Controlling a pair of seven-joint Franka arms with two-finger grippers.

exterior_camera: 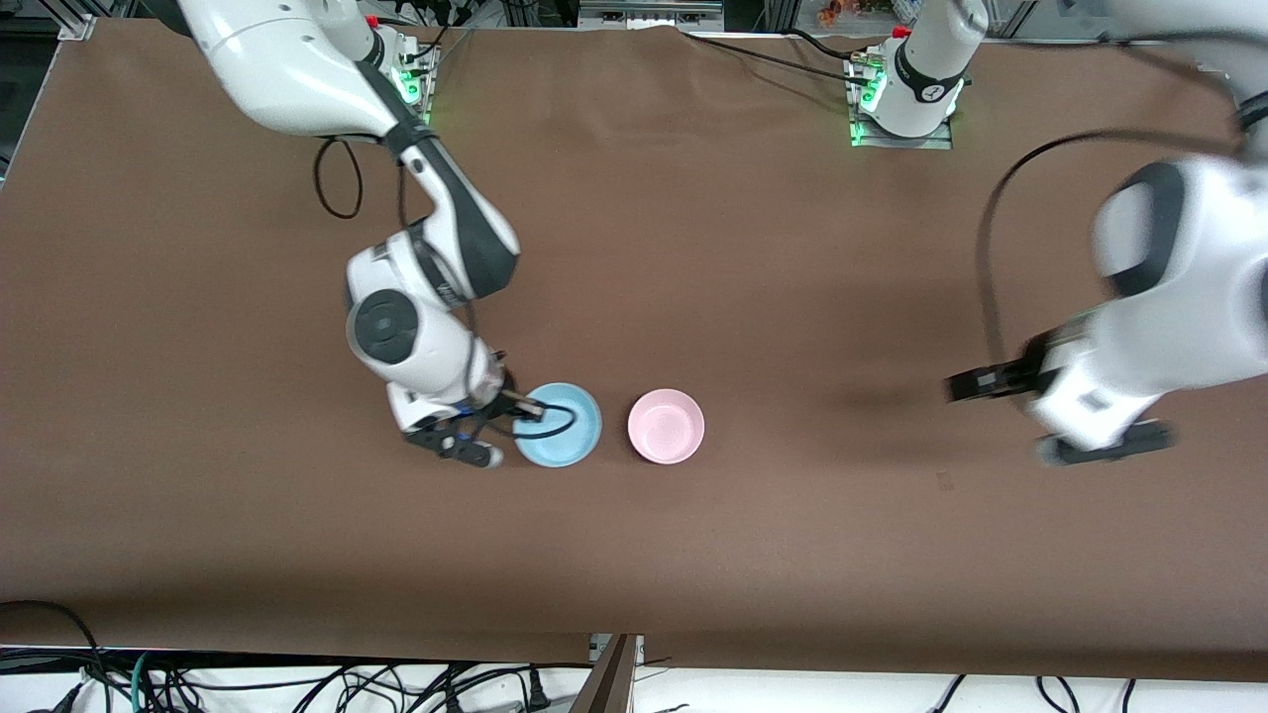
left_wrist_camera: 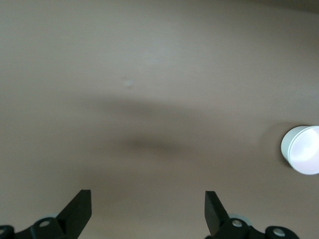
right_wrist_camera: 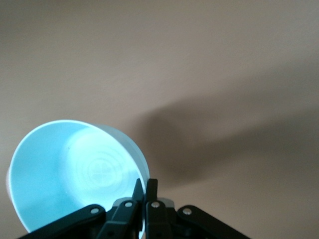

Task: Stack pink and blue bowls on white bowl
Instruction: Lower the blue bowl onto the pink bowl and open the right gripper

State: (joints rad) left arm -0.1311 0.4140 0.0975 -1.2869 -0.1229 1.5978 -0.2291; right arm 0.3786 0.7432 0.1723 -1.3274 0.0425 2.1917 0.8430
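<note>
The light blue bowl (exterior_camera: 561, 426) is held up near the table's middle, toward the right arm's end. My right gripper (exterior_camera: 528, 407) is shut on the blue bowl's rim; the right wrist view shows the two fingers pinching the rim (right_wrist_camera: 148, 186) and the bowl (right_wrist_camera: 75, 174) tilted. The pink bowl (exterior_camera: 666, 426) stands beside it, apart, toward the left arm's end. My left gripper (exterior_camera: 1055, 414) is open and empty, up over bare table at the left arm's end (left_wrist_camera: 148, 199). A pale bowl (left_wrist_camera: 301, 150) shows in the left wrist view; I cannot tell if it is pink or white. No white bowl shows in the front view.
The brown table (exterior_camera: 753, 297) bears only the pink bowl. The left arm's body (exterior_camera: 1179, 267) covers part of the table at its end. Cables (exterior_camera: 337, 178) hang by the right arm.
</note>
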